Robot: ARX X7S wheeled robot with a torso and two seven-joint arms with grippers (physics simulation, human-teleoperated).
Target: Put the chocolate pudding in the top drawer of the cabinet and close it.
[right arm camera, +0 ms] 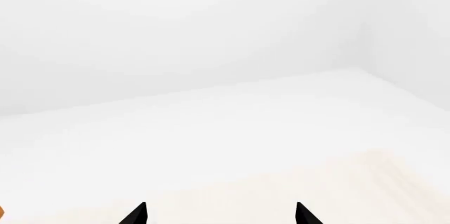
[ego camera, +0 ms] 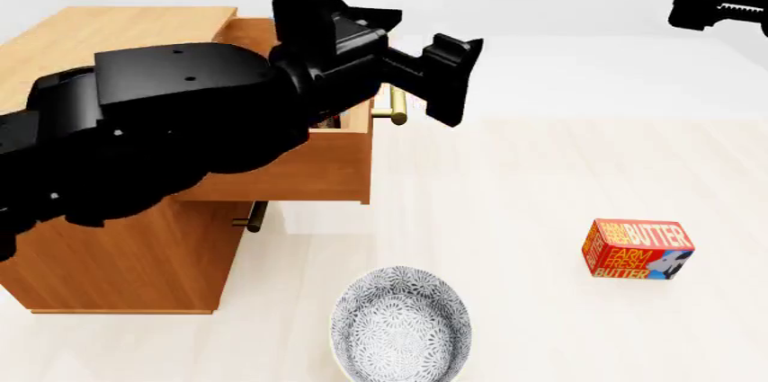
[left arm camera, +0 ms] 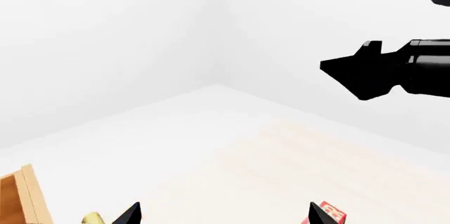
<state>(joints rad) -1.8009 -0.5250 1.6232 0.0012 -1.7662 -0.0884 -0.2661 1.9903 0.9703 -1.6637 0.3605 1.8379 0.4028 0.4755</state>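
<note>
Left tool (ego camera: 438, 81) spread and empty beside the pulled-out light wood top drawer (ego camera: 306, 166); chocolate pudding unseen, hidden in the drawer behind the arm; right tool (ego camera: 720, 4) spread too.

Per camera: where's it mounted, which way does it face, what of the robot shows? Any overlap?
Head view: looks forward and down at light brown wooden cabinet, open top drawer, patterned grey bowl; both arms show.
Left wrist view: faces floor and wall corner; left gripper tips open, right gripper ahead.
Right wrist view: faces bare floor and walls; two tips.
Shared: red-orange butter box, head and left wrist.
</note>
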